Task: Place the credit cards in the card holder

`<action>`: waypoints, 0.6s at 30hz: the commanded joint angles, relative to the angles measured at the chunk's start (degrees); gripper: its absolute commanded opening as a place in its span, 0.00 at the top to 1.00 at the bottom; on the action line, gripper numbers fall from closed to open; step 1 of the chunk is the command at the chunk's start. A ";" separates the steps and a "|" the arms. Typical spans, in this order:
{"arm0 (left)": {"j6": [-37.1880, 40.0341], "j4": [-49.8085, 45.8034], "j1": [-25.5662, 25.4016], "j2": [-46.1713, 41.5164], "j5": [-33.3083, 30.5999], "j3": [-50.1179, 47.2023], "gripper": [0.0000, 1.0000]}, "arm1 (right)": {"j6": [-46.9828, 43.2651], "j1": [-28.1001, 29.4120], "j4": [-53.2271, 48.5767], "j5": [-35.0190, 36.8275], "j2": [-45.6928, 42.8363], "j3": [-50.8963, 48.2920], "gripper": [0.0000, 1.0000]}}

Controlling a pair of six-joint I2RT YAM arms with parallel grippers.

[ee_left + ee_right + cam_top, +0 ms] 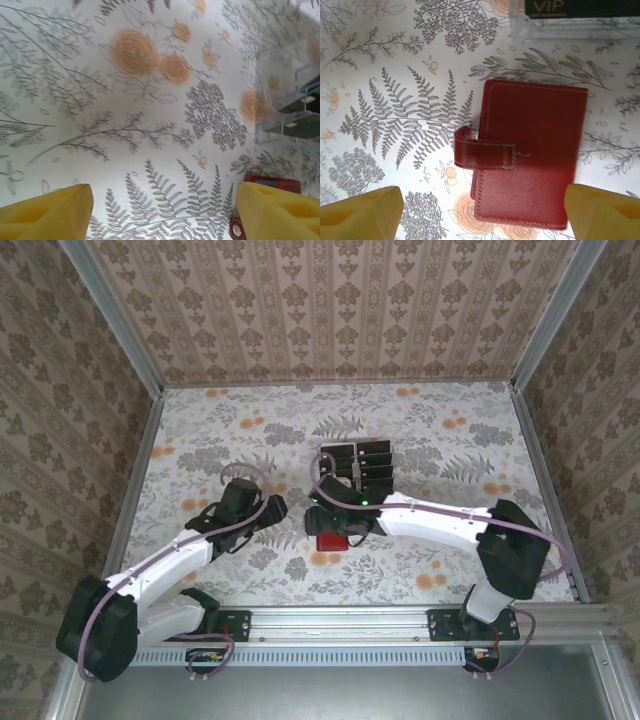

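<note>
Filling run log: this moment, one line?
card holder closed | right gripper jaws open over it | left gripper jaws open | credit cards in rack

Two white-and-black arms with yellow fingertips.

The left arm (160, 575) and the right arm (440, 522) share one build: smooth white plastic link shells between rounded matt black joint housings, with a thin lilac cable (566, 552) looping loosely along each one towards its wrist. Just behind the right gripper (335, 530) a small green indicator light (366, 503) glows on the black wrist body. The left gripper (268, 508) looks black from above. Seen from the wrists, the fingers (47, 212) are blunt, wedge-shaped yellow pads with shallow moulded recesses. Farthest from the tools, black bases (215, 620) sit on a ribbed silver aluminium rail (340, 625).
</note>
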 commanded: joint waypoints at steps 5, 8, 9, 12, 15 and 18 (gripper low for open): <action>2.33 -1.93 5.46 -3.64 4.34 -1.23 0.23 | -0.67 3.01 -14.87 11.22 11.12 11.85 0.14; 2.48 -2.10 6.18 -4.10 5.20 -1.65 0.23 | -0.33 3.21 -16.91 13.03 13.71 13.58 0.14; 2.49 -2.05 6.35 -4.18 5.48 -1.75 0.23 | -0.28 3.21 -17.23 13.41 14.07 13.61 0.14; 2.47 -2.00 6.62 -4.79 5.88 -2.10 0.23 | -0.28 3.15 -17.56 14.05 14.57 13.19 0.16; 2.51 -1.93 6.75 -4.90 6.09 -2.36 0.23 | -0.45 3.01 -17.09 13.74 15.04 12.49 0.19; 2.67 -1.93 6.81 -4.85 6.43 -2.45 0.23 | -0.73 2.91 -16.34 13.17 15.45 11.82 0.26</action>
